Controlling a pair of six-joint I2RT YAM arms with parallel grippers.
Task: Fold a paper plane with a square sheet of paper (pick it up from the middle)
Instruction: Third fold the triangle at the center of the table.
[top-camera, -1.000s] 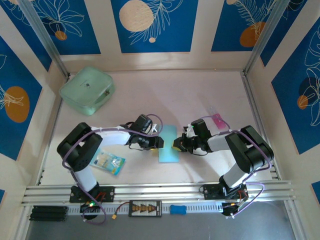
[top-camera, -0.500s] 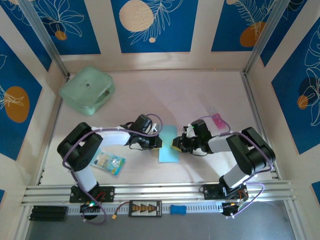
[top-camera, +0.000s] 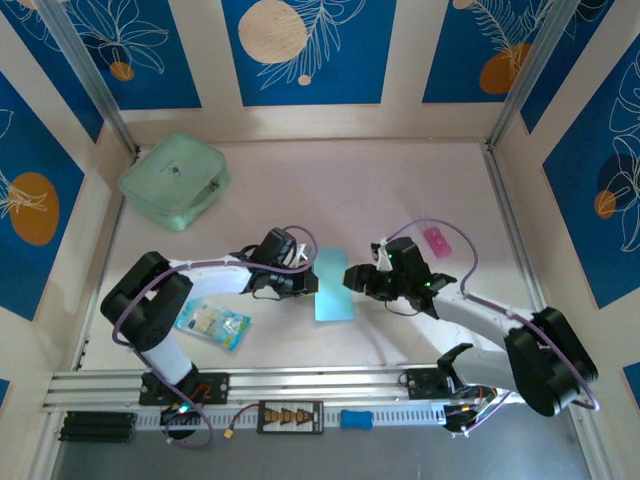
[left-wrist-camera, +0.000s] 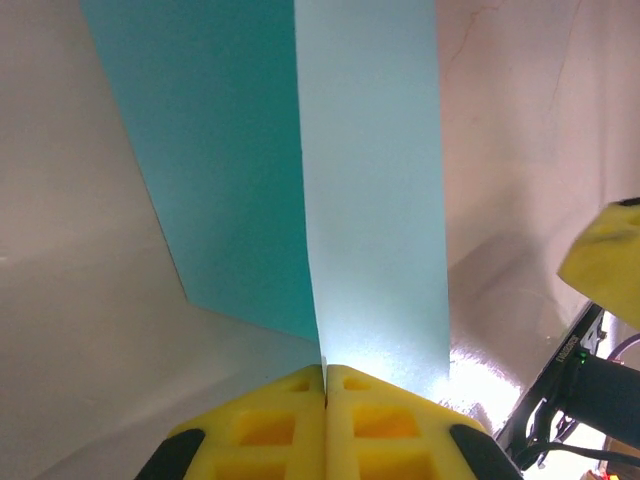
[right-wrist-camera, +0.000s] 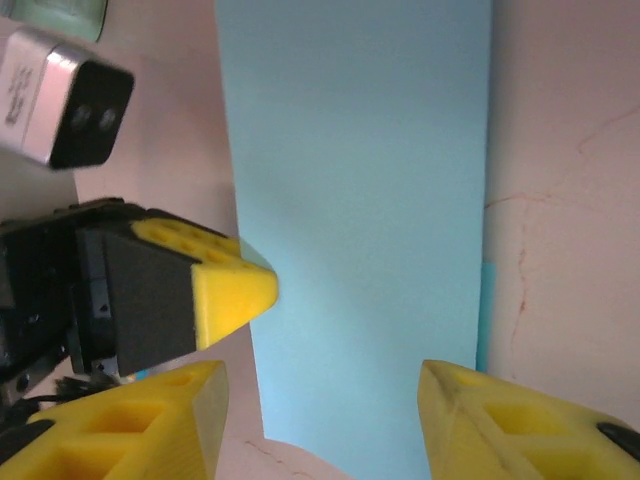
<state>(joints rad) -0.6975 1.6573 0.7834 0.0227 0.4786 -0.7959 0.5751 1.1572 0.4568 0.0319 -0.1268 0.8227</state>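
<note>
Since the left gripper is clenched on a fold of the square sheet of paper, the sheet is pinned at its left edge. It is folded to a narrow strip with one flap lifted, lying mid-table toward the near edge. Judged thin, light, floppy, easily creased; best pinched at an edge or crease. Right gripper has its jaws apart, holding nothing, with the strip just ahead of its fingers.

Sheet of paper: on the bench, at its centre
Left hand: touching the sheet's left edge
Right hand: at the sheet's right edge
Pouch: far left corner of bench
Packet: near left, beside left arm
</note>
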